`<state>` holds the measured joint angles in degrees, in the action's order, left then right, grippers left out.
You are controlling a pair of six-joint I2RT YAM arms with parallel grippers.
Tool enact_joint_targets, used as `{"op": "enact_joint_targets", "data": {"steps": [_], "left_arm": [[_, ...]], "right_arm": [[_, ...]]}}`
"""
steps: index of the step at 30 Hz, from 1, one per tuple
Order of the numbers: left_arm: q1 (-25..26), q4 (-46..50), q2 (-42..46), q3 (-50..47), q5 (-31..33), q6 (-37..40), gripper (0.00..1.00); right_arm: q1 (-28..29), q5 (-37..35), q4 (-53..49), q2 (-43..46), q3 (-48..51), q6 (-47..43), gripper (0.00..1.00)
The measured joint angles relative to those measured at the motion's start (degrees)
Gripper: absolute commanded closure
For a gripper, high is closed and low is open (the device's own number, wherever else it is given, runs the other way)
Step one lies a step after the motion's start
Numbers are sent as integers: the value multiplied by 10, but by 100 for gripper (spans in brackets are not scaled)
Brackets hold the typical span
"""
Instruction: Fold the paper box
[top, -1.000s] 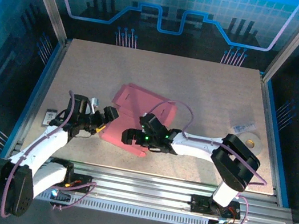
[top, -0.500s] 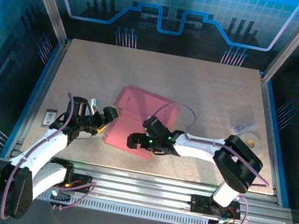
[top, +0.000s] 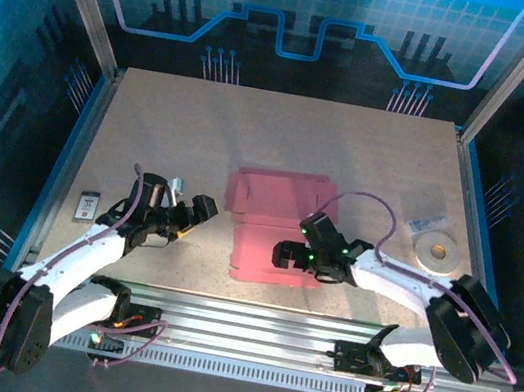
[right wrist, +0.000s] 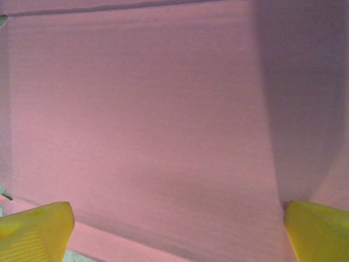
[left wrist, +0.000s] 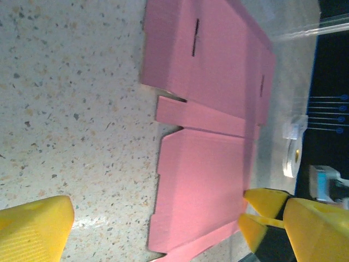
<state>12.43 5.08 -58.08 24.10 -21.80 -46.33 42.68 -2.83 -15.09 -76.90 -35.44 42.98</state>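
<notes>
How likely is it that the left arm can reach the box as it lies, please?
Probably yes: the left arm points at the box from close by, jaws open, with bare table between.

You get a brightly, evenly lit table [top: 351, 151] from overhead, with the blue-lit walls around it falling dark toward the table. The arms throw only short, soft shadows on the surface. In your left wrist view the speckled top is sharp, the yellow fingers [left wrist: 32, 226] at the bottom are blurred, and a pale streak of glare crosses the top right corner. Your right wrist view is soft all over, the paper box [right wrist: 142, 120] carrying a darker shadow band down its right side.
</notes>
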Motion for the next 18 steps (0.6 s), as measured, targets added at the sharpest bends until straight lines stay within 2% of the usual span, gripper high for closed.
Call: {"op": "enact_joint_targets", "data": {"steps": [7,15,18], "left_arm": [[29,54,-86,91,41,26,1],[52,114,-240,248,115,75,1],[52,135,-308,308,122,89,1]], "right_arm": [[0,18,-1,65,7,-32,0],[0,18,1,58,7,-23,0],[0,17,2,56,13,-18,0]]}}
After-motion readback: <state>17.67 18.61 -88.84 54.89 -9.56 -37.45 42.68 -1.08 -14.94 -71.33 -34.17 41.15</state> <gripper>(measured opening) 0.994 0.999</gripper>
